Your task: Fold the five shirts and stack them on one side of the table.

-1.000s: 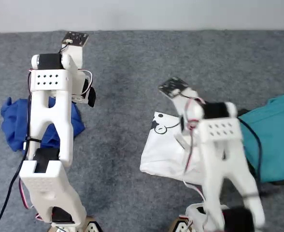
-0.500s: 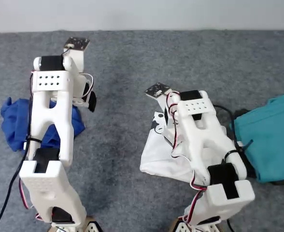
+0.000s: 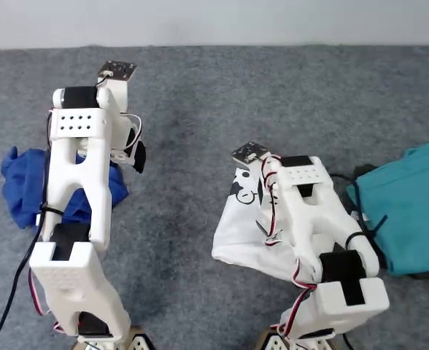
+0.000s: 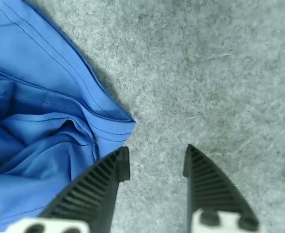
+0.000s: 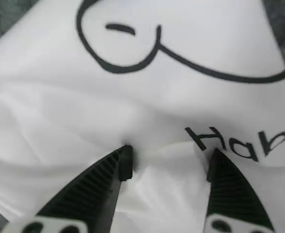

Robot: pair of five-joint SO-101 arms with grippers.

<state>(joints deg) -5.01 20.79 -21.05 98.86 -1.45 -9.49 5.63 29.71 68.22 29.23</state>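
Surface (image 3: 192, 131) of grey felt under both arms. At 3 o'clock in the high view, teal shirt (image 3: 411, 204), folded and running off the edge, just beside the right arm. Toward 5 o'clock from the middle, white shirt (image 3: 236, 237) with black drawing and lettering, rumpled, partly covered by the right arm. At 9 o'clock, blue shirt (image 3: 17, 182), crumpled, partly under the left arm, well apart from the other two.

Left pincer (image 4: 156, 158) open, over bare surface, one finger just beside the hemmed corner of the blue shirt (image 4: 36, 111). Right pincer (image 5: 169, 158) open too, low over the white shirt (image 5: 133, 87), tips either side of a crease beside the lettering, touching the cloth.
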